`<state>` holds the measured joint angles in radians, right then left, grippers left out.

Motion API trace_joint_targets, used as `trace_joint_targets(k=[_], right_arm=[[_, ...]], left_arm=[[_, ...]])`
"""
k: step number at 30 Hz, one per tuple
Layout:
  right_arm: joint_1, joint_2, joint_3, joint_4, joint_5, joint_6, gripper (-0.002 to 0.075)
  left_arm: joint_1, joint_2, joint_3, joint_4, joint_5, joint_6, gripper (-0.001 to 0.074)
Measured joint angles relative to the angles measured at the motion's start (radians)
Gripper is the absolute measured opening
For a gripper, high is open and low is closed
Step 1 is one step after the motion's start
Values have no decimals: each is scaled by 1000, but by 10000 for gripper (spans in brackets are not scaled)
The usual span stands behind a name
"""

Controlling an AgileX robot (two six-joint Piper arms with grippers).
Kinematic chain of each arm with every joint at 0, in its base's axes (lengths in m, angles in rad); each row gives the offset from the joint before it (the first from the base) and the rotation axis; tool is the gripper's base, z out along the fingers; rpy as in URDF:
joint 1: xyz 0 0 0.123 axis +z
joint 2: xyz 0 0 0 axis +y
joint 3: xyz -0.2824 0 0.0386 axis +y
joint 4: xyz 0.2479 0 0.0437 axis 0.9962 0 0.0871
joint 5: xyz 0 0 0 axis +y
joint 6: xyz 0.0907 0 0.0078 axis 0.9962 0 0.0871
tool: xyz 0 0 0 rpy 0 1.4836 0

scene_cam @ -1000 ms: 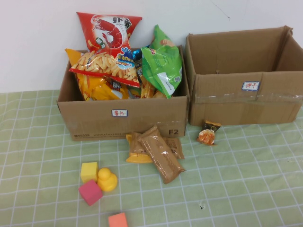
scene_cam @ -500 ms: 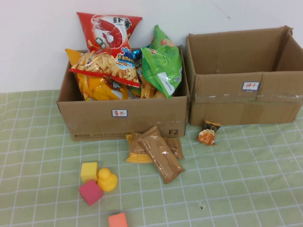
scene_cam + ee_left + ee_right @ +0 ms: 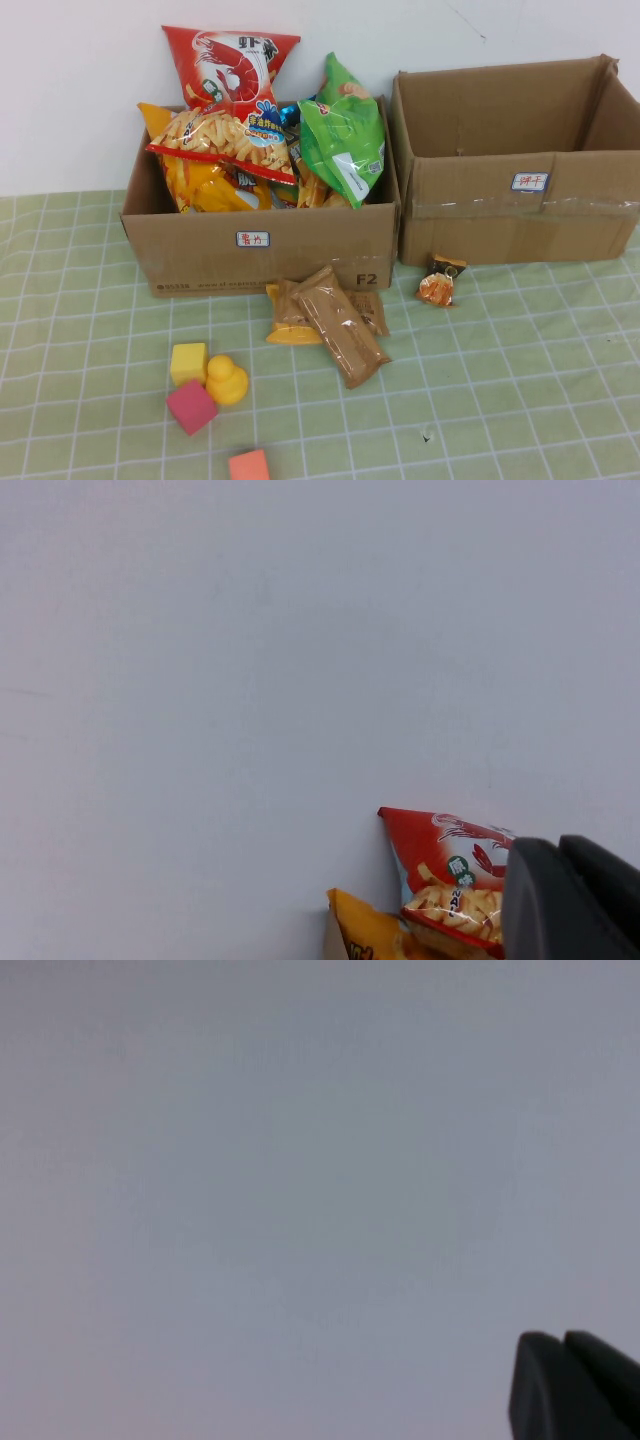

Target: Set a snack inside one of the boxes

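full box [image 3: 260, 250] left, empty box [image 3: 520, 200] right; snack packets [image 3: 335, 320] before full box; blocks [image 3: 200, 385] nearer left.

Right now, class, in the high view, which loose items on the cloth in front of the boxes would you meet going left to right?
Pink block → orange block → brown snack packets → small orange snack packet. Neither the left gripper nor the right gripper appears in this view.

Looking down from high at table [image 3: 520, 380] and boxes [image 3: 260, 245]; wrist views facing the wall [image 3: 250, 660], left sharing red snack bag [image 3: 450, 865].
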<state>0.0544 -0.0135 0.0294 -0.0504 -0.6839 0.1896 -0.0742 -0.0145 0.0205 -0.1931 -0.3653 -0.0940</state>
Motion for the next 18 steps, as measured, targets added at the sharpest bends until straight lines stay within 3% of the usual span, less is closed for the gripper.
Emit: trace_joint_targets(k=[6,11,18], right_arm=[[0,-2,-15,96,-10,0,-2],[0,-2,-219,133,317,-78,-2],[0,80,-493,132,800,-262,-2]], left_arm=[[0,0,0,-1,6,-73,-1],[0,0,-4,8,30,-90,-1],[0,2,-247,115,503,-81,-1]])
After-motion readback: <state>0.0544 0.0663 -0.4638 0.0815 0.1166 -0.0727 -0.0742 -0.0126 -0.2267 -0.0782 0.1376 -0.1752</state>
